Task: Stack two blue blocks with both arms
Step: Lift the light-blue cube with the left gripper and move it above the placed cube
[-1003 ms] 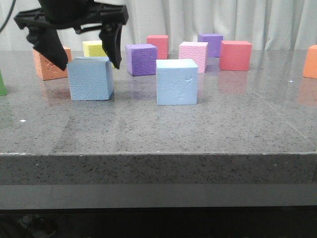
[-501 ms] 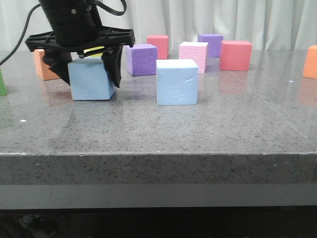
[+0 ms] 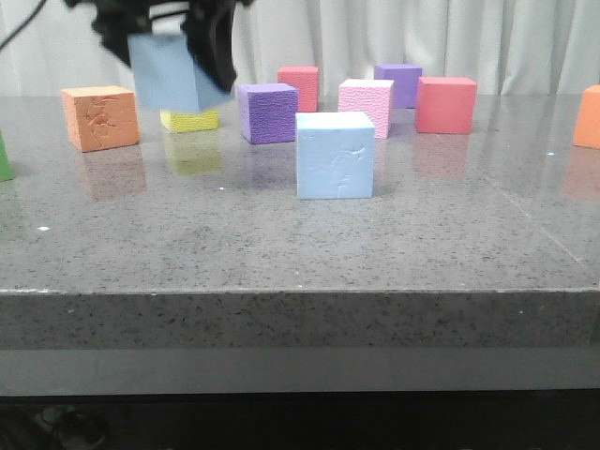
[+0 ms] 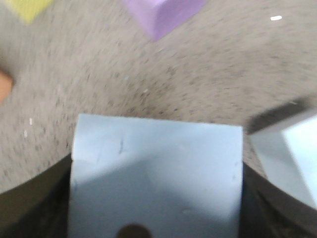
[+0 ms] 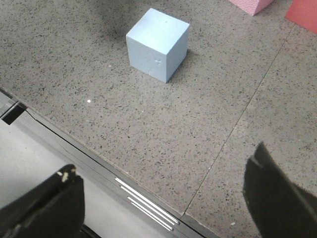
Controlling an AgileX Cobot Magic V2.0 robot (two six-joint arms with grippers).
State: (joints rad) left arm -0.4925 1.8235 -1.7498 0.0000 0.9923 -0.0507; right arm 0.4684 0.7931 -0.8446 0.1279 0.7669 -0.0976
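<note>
— Where is the left claw point(image 3: 169, 56)?

— Up at about ten o'clock in the front view, clear of the table point(image 3: 281, 253). Its black fingers point(image 3: 214, 42) press the two sides of one blue block point(image 3: 173, 73), which hangs in the air, slightly tilted. The left wrist view shows that block point(image 4: 156, 173) filling the space between the dark fingers.

— And the other blue block?

— The second blue block point(image 3: 335, 155) sits flat on the table near the centre, at about four o'clock from the lifted one and well apart from it. The right wrist view shows it point(image 5: 157, 44) on the speckled grey surface.

— The right claw?

— The right claw point(image 5: 168, 198) is spread wide with nothing in it, above the table's near edge.

— What's around?

— An orange cube point(image 3: 100, 117) at nine o'clock, a yellow cube point(image 3: 189, 120) under the lifted block, a purple cube point(image 3: 267, 112) behind.
</note>
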